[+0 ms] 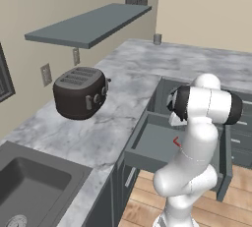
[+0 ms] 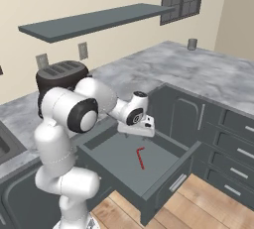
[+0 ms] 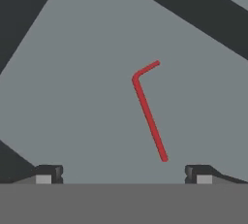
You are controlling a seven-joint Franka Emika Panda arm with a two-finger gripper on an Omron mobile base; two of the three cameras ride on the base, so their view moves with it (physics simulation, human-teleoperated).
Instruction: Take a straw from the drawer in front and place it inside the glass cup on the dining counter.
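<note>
The dark grey drawer (image 2: pixel 163 173) stands pulled open below the marble counter. On its floor lies the red straw (image 2: pixel 140 157), thin with a bent end. My gripper (image 2: pixel 138 133) hangs just above the drawer, pointing down, open with nothing between its fingers. In the hand view the straw (image 3: pixel 147 116) lies ahead between my fingertips (image 3: pixel 48 173), apart from both, and the gripper (image 3: pixel 123 173) stays wide open. From the left, my arm hides most of the straw (image 1: pixel 175 142) in the drawer (image 1: pixel 147 145). The glass cup (image 2: pixel 192 43) stands far back on the dining counter (image 2: pixel 213 74); the cup (image 1: pixel 157 39) is upright.
A dark toaster (image 1: pixel 78 92) sits on the counter to the left of the drawer. A sink (image 1: pixel 29 186) lies at the near left. A grey wall shelf (image 1: pixel 88 23) hangs above the counter. Cabinet fronts with silver handles (image 2: pixel 233 148) stand right of the drawer, over wooden floor.
</note>
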